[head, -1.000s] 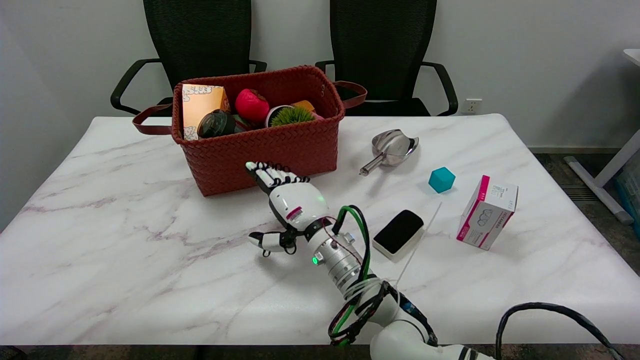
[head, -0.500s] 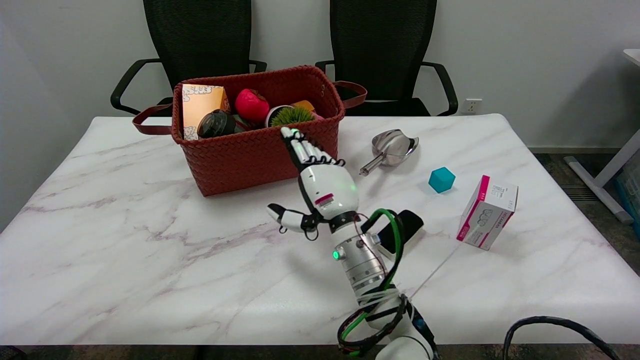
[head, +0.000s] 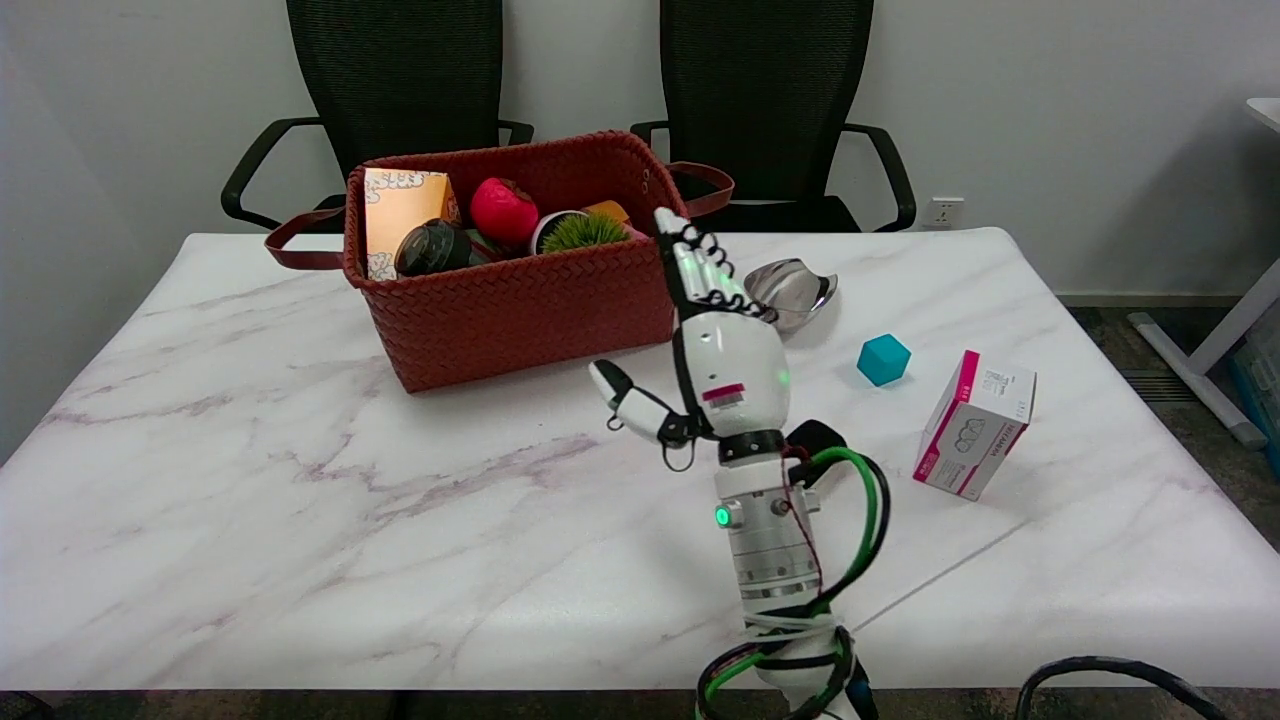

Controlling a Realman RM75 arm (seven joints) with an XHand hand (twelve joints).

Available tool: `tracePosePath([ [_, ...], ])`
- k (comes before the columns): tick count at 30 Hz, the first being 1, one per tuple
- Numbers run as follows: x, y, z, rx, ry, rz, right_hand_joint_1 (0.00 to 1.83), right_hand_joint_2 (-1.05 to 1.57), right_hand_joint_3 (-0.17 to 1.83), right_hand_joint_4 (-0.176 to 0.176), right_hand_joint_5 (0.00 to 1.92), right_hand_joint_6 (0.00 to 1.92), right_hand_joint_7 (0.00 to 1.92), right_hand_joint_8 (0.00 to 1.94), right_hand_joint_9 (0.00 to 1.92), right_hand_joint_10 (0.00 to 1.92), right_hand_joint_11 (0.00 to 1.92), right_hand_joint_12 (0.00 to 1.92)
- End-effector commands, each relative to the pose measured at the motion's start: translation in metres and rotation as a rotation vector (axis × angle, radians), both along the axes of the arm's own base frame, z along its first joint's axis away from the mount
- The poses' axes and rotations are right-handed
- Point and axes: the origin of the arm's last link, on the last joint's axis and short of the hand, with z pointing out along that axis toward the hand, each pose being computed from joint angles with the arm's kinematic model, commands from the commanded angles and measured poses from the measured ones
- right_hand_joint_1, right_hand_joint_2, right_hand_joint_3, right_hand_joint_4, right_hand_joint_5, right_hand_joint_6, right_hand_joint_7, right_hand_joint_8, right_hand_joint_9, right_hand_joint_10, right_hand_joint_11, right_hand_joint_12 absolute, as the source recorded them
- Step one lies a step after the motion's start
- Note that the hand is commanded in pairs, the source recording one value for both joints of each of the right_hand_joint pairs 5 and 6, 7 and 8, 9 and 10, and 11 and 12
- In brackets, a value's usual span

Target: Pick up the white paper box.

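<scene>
A red woven basket (head: 520, 290) with brown strap handles stands on the far left-centre of the marble tabletop (head: 300, 480). Inside it, at the left end, an orange-and-white carton (head: 400, 215) stands upright against the wall; just right of that lies a dark round jar (head: 432, 248), then a red ball-like thing (head: 503, 211), then a small pot of green grass (head: 580, 231) with a bit of something orange (head: 607, 210) showing behind it. How these things rest on each other lower down is hidden by the basket's near wall. The right hand (head: 722, 375) is raised above the tabletop just right of the basket's near right corner, its fingers (head: 690, 265) straight, held close together and pointing to the far side, with the thumb stuck out to the left; it holds nothing. Behind the fingers, a metal scoop (head: 795, 285) lies on the tabletop, partly covered by them. A teal block (head: 884, 359) sits right of the hand. The white paper box (head: 973, 423), with pink edges, stands tilted on the tabletop at the right, well apart from the hand and nearer than the teal block. A black pad (head: 815, 438) on the tabletop peeks out from behind the wrist. Two black chairs (head: 765, 100) stand beyond the far edge.
</scene>
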Motion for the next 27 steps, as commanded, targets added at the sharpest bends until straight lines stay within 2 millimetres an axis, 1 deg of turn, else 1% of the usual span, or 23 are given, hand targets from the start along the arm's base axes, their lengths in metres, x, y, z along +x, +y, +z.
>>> tracePosePath([
  [1,0.009,0.043,0.023,-0.180,-0.085,0.148,1.04,0.84,0.26,0.000,0.11,0.11,0.17,0.17,0.31,0.31,0.47,0.47],
  [6,0.011,0.052,0.028,-0.264,-0.044,0.156,1.04,0.85,0.28,0.000,0.12,0.12,0.18,0.18,0.34,0.34,0.54,0.54],
  [12,0.011,0.060,0.037,-0.322,-0.055,0.171,1.04,0.84,0.31,0.000,0.13,0.13,0.19,0.19,0.35,0.35,0.53,0.53],
  [16,0.011,0.063,0.042,-0.357,-0.070,0.183,1.03,0.76,0.35,0.000,0.21,0.21,0.26,0.26,0.37,0.37,0.51,0.51],
  [20,0.010,0.066,0.050,-0.397,-0.083,0.188,1.00,0.70,0.25,0.000,0.21,0.21,0.32,0.32,0.37,0.37,0.50,0.50],
  [22,0.009,0.067,0.053,-0.417,-0.094,0.189,0.99,0.69,0.16,0.000,0.22,0.22,0.34,0.34,0.37,0.37,0.49,0.49],
  [23,0.009,0.068,0.055,-0.424,-0.100,0.188,0.97,0.69,0.08,0.000,0.22,0.22,0.34,0.34,0.35,0.35,0.48,0.48],
  [26,0.008,0.071,0.061,-0.452,-0.123,0.194,0.95,0.67,-0.02,0.000,0.20,0.20,0.30,0.30,0.31,0.31,0.43,0.43],
  [27,0.007,0.073,0.063,-0.466,-0.132,0.194,0.92,0.68,-0.13,0.000,0.19,0.19,0.28,0.28,0.29,0.29,0.41,0.41],
])
